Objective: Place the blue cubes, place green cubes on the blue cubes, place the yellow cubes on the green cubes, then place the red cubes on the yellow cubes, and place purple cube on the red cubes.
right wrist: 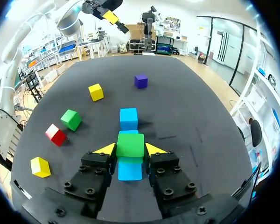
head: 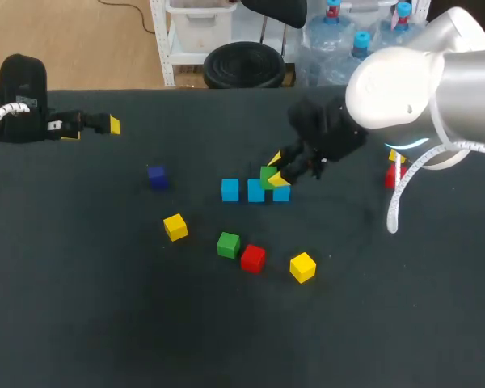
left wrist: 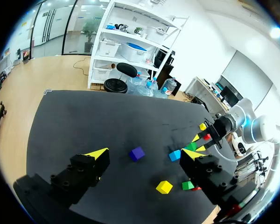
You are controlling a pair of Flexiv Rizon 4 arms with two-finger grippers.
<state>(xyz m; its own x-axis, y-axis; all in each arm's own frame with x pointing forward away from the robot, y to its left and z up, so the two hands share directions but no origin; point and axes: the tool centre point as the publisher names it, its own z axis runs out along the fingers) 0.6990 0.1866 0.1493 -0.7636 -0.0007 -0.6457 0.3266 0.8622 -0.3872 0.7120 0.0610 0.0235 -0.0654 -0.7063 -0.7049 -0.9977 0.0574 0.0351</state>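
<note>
Three blue cubes [head: 230,190] lie in a row mid-table. My right gripper [head: 275,171] is shut on a green cube [right wrist: 130,144], held just over the row's right part, above the middle and right blue cubes [right wrist: 130,170]. A second green cube [head: 228,244], a red cube [head: 253,258] and two yellow cubes [head: 175,227] [head: 302,267] lie nearer the front. The purple cube [head: 157,176] sits left of the row. My left gripper [head: 91,128] hangs open and empty at the far left, with the purple cube [left wrist: 137,153] on the table ahead of it.
Another red cube [head: 392,176] and a yellow one [head: 397,156] sit at the right, partly hidden behind my right arm's cable. The black table [head: 105,323] has open surface along the front and the left.
</note>
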